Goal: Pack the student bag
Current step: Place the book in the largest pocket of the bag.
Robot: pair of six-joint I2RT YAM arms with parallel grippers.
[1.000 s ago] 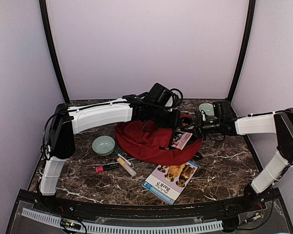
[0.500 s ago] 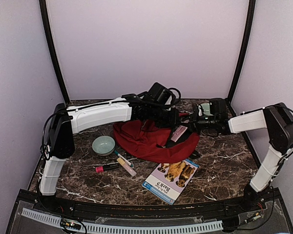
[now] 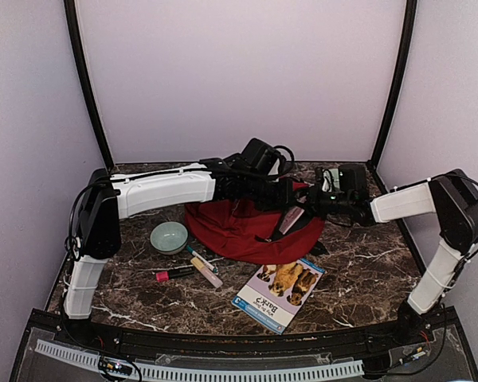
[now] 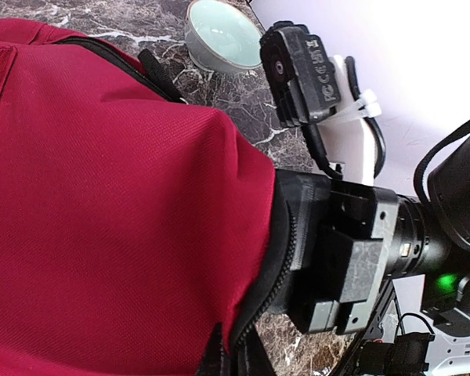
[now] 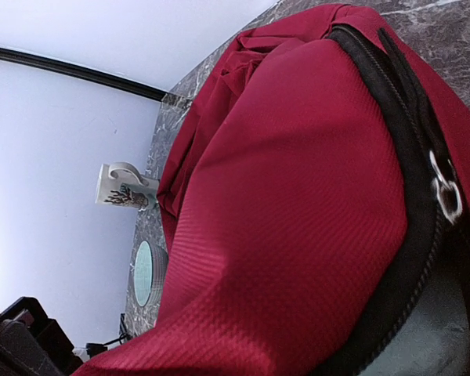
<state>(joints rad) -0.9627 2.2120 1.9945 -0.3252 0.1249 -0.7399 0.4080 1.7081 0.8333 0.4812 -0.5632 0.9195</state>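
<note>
The student bag is dark red and lies in the middle of the table; its fabric fills the left wrist view and the right wrist view. My left gripper reaches over the bag's far right rim and holds the zippered edge lifted; its fingertips show on that edge. My right gripper is at the bag's opening, shut on a small pinkish booklet that pokes into the opening. In the left wrist view the right gripper's body sits inside the zipper rim.
A pale green bowl sits left of the bag. Markers and a pen lie in front of it. A dog book lies at the front. A teal cup stands at the back right; a white mug stands beyond the bag.
My right gripper has moved left and back with the booklet, from the bag's right side into the opening. The bag's right rim has risen a little. The left arm has barely moved.
</note>
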